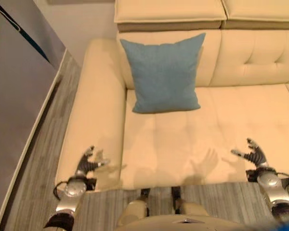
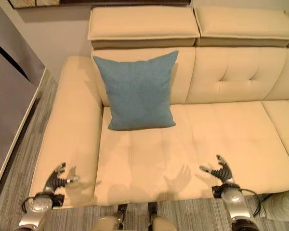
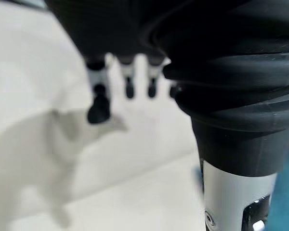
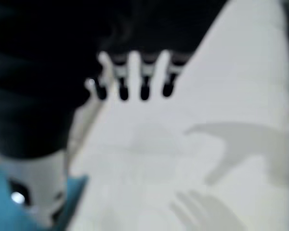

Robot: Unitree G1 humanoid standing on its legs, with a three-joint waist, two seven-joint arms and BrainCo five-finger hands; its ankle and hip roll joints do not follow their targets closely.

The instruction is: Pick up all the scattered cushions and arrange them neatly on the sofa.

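A square blue fabric cushion stands against the backrest at the left end of the cream tufted leather sofa. The seat in front of it and to its right looks bare.

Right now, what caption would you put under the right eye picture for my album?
A blue cushion leans upright against the cream sofa backrest while the left hand and right hand hover open and empty.

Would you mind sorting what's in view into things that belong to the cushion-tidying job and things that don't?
Belongs to the job:
blue cushion, leaning upright against the backrest
sofa
left robot hand, open, empty
right robot hand, open, empty

Just there:
grey cabinet
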